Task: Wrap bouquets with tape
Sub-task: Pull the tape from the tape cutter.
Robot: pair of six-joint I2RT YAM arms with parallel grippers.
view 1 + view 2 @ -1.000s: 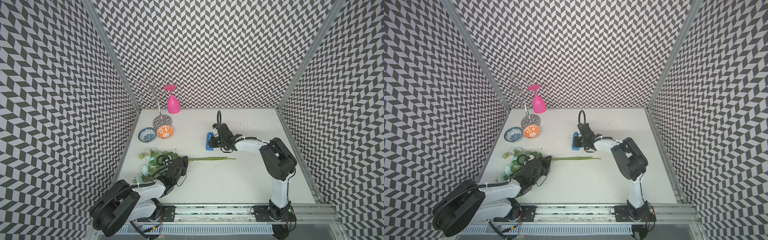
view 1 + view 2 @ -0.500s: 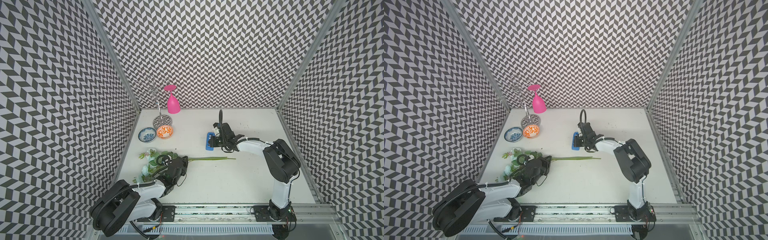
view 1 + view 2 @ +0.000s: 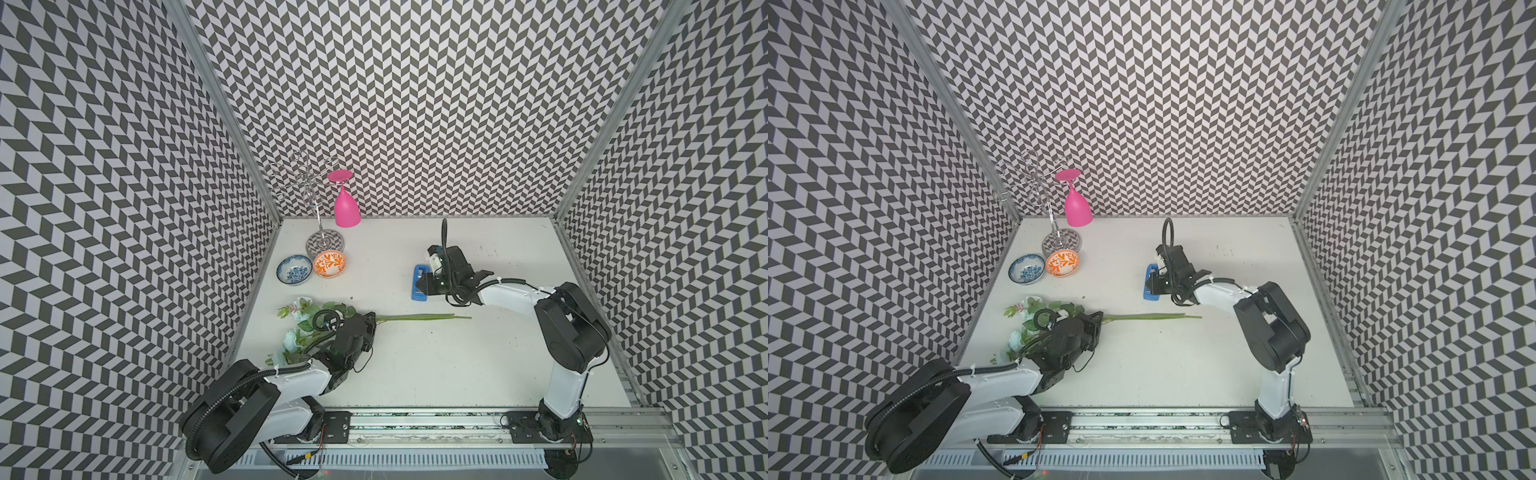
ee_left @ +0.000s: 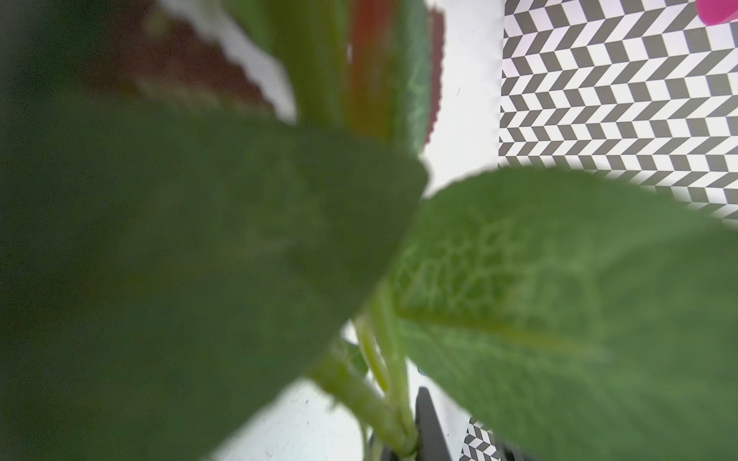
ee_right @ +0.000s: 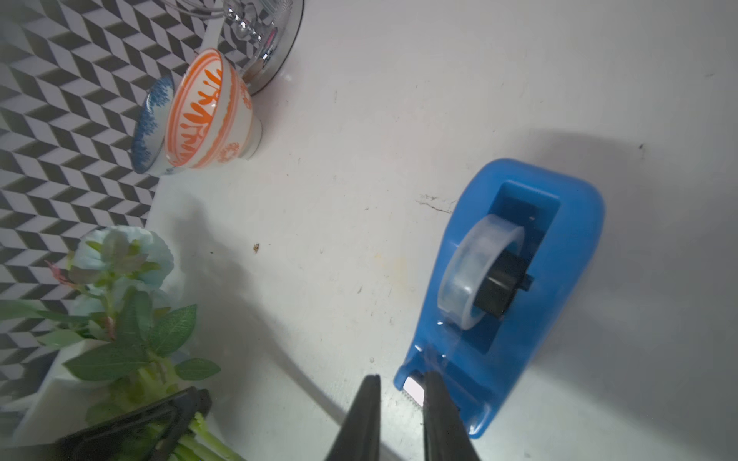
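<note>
The bouquets [image 3: 293,338] lie at the table's left, blooms toward the left wall and long green stems [image 3: 419,318] reaching to the middle. My left gripper [image 3: 368,326] is shut on the stems where they leave the leaves. In the left wrist view, big leaves [image 4: 559,279] block most of the picture and the stems [image 4: 383,399] run down into the jaws. The tape [image 5: 519,287], a blue dispenser with a clear roll, lies flat at mid-table [image 3: 417,295]. My right gripper [image 5: 403,379] is at its cutter end, open by a narrow gap, one finger over the cutter.
An orange-patterned bowl [image 3: 329,264] and a blue-patterned bowl [image 3: 294,269] sit side by side near the left wall. Behind them stands a wire rack [image 3: 325,241] with a pink glass [image 3: 346,205] hung upside down. Chevron walls close in three sides.
My right gripper's jaws have parted a little at the dispenser's cutter end, and the right elbow has drifted slightly right. The left arm and the bouquets have stayed still.
</note>
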